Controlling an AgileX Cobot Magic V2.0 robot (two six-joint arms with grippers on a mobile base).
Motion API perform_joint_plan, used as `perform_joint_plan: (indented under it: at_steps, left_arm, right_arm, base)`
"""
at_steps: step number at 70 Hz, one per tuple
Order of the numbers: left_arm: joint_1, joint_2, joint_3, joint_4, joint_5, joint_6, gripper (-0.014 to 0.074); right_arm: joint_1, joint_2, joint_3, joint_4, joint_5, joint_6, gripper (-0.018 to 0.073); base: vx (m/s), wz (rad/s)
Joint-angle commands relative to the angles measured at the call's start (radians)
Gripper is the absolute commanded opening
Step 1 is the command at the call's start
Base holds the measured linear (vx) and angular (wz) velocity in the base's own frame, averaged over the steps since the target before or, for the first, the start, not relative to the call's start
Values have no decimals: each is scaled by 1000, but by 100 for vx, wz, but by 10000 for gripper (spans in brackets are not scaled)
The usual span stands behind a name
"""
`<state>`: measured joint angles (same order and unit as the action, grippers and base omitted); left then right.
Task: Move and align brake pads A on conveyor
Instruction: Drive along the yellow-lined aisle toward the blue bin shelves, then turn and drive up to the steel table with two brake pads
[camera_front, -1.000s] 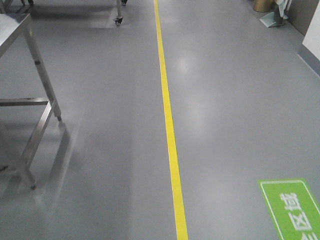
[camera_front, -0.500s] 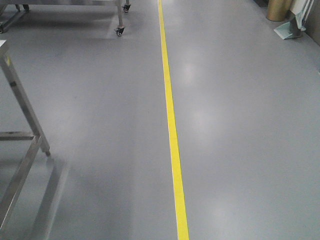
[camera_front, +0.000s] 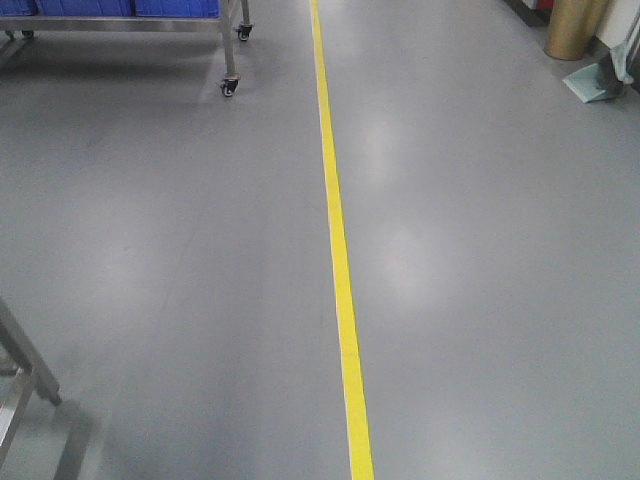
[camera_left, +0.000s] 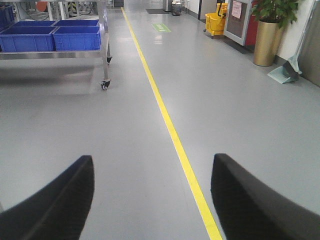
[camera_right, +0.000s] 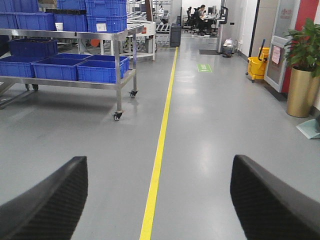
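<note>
AISLE RUN: A grey factory floor (camera_front: 480, 250) fills every view, split by a yellow line (camera_front: 338, 250) running down the aisle. Neither the brake pads nor the conveyor is in sight. The step in hand appears to be the drive to reach them, best done by tracking parallel to the line with both arms held clear of anything alongside. Left of the line stands a wheeled steel rack (camera_right: 120, 75) loaded with blue crates (camera_right: 55, 70), the likeliest obstacle. A steel tabletop leg (camera_front: 20, 370) juts in at the front view's lower left corner. Along the right side sit a gold planter (camera_right: 299, 92), a yellow mop bucket (camera_right: 256, 66) and a dustpan (camera_left: 282, 75). The left claw (camera_left: 152, 160) and right claw (camera_right: 160, 159) are both spread wide apart, holding nothing.
</note>
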<state>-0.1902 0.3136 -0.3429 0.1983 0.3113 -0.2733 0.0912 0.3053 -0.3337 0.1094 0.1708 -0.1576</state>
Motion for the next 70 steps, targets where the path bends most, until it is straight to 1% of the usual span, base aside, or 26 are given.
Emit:
perform_joint_plan:
  at_steps: [1,26,51,61,70]
  left_arm:
    - [-2,9,-22,2,-68,0,470]
    - [-2,9,-22,2,-68,0,470]
    - [-2,9,-22,2,-68,0,470]
    - [-3,9,-22,2,-68,0,470]
    - [-3,9,-22,2,-68,0,470]
  right_arm:
    - [-7,9,-29,-1,-71,-10,559]
    - [-7,9,-29,-1,-71,-10,559]
    - [-7,9,-29,-1,-72,-10,559]
    - [-7,9,-29,-1,-72,-10,559]
    - [-7,9,-29,-1,-72,-10,559]
  base:
    - [64,6]
    - [60,12]
    - [51,17]
    - [44,36]
    - [41,68]
